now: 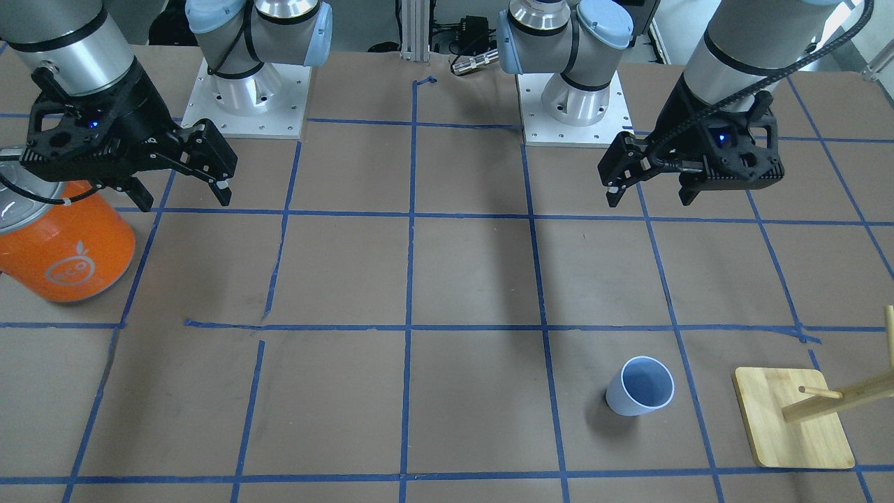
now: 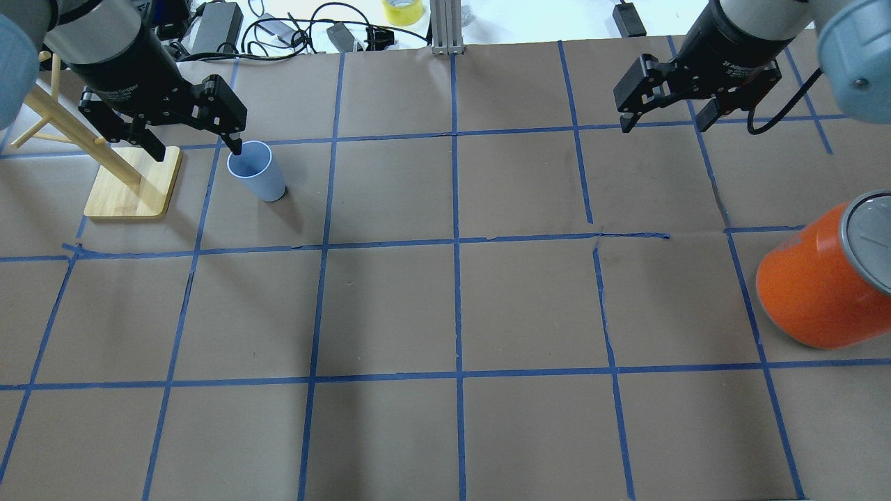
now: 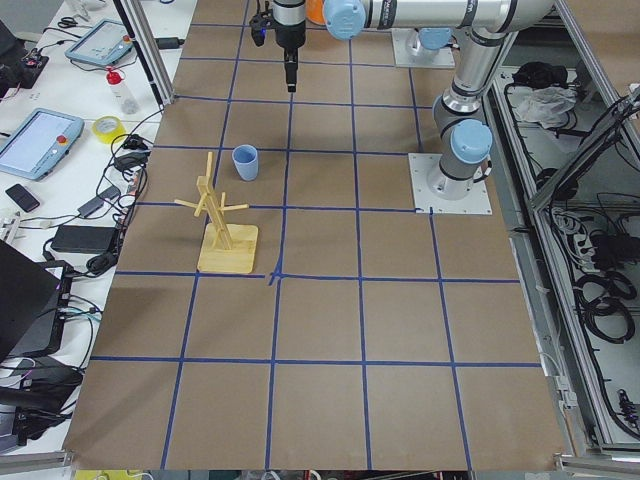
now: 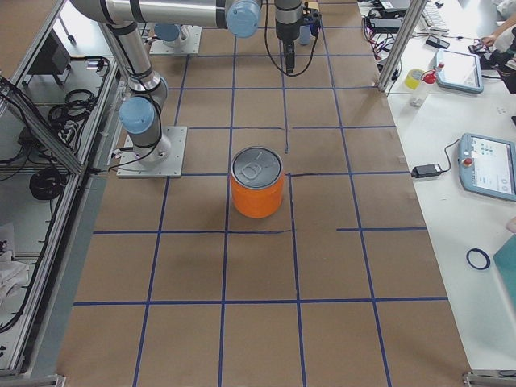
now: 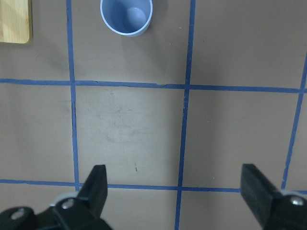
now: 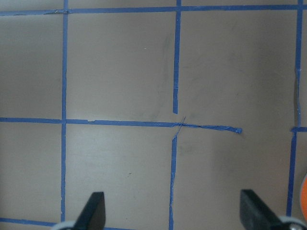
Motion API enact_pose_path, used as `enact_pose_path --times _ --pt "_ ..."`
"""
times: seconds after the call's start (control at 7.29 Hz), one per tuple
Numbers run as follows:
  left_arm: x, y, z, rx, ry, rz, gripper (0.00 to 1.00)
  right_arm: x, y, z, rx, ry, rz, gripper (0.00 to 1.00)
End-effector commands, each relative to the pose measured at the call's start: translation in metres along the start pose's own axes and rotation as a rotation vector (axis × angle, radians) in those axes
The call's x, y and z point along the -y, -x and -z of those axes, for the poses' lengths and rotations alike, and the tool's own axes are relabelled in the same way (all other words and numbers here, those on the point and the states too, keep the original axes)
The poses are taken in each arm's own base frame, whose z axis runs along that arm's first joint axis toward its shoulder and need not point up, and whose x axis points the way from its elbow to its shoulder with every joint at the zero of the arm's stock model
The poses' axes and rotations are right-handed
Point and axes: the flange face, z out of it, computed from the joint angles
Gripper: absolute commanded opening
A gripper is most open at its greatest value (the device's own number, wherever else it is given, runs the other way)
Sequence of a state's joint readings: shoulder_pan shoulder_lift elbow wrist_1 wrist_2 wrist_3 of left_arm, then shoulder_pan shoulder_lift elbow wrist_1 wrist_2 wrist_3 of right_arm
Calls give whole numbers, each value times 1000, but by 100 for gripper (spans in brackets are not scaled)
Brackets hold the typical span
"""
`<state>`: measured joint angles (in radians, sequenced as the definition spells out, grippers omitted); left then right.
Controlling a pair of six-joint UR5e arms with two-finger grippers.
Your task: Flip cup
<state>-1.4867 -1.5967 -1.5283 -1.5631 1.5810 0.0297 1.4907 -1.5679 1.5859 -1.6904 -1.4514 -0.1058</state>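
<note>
- The table point(image 2: 390, 306) fills most of the room. It is covered in brown paper and marked into squares by blue tape lines point(image 2: 456, 240), some of them crooked or broken.
- Benches along its far side carry cables, a yellow tape roll point(image 3: 107, 127) and touch-screen pendants point(image 3: 40, 140). Only the side views show these properly.
- Both arms hang above the table. The left gripper point(image 1: 649, 199) has its fingers spread wide with nothing between them, and so does the right gripper point(image 2: 663, 126).
- An orange can point(image 2: 807, 292) with a silver lid point(image 4: 257, 168) stands on the robot's right side, well apart from everything else.
- A wooden peg rack point(image 3: 222, 215) stands on a flat bamboo base point(image 1: 789, 419) on the robot's left side.
- The cup point(image 1: 639, 388) is a small, smooth, pale lavender-blue tumbler with no handle, wider at the rim than at the base. It stands upright, mouth up, on the paper near the rack's base but not touching it, on the table's far side from the robot.
- In the overhead view a left fingertip seems to overlap the cup's rim. The front-facing view shows that gripper well apart from the cup. The left wrist view looks straight into the empty cup, with bare paper between the fingers.
</note>
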Motion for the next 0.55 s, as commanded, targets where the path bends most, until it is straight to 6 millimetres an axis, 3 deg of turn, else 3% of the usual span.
enact_pose_path --times 0.0,0.41 --pt "-6 -11 1 1 -2 -11 100 0 -1 0 -1 0 -1 100" --pt "-8 -17 2 -2 -5 -13 100 -1 -1 5 -23 -3 0 100"
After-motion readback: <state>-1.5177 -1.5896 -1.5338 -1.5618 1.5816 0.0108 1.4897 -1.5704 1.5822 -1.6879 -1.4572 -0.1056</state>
